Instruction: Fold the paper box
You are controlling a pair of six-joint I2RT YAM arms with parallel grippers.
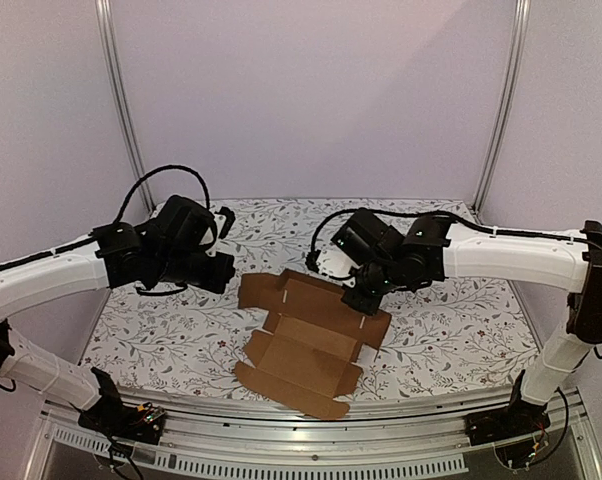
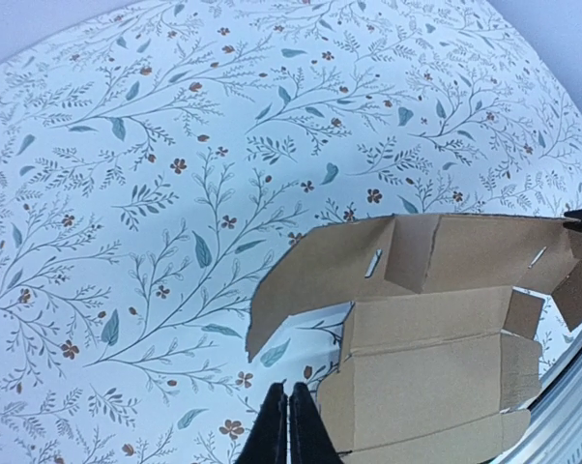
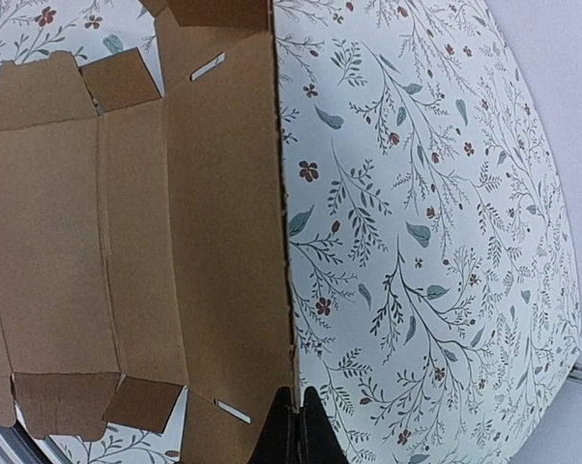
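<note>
The flat brown die-cut cardboard paper box is laid on the floral table, cropped in both wrist views. The left gripper and right gripper are pressed together; edge contact cannot be judged.

White L arm, R arm; black wrists, cables.

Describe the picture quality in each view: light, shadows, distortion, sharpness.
Top view: soft, even light, no glare, only a faint shadow beneath the cardboard sheet, everything sharp. Left wrist view: strong wide-angle bending curves the flowered tablecloth; the left gripper is a dark silhouette. Right wrist view: the sheet's long edge bows, and the right gripper is dark and slightly soft.
</note>
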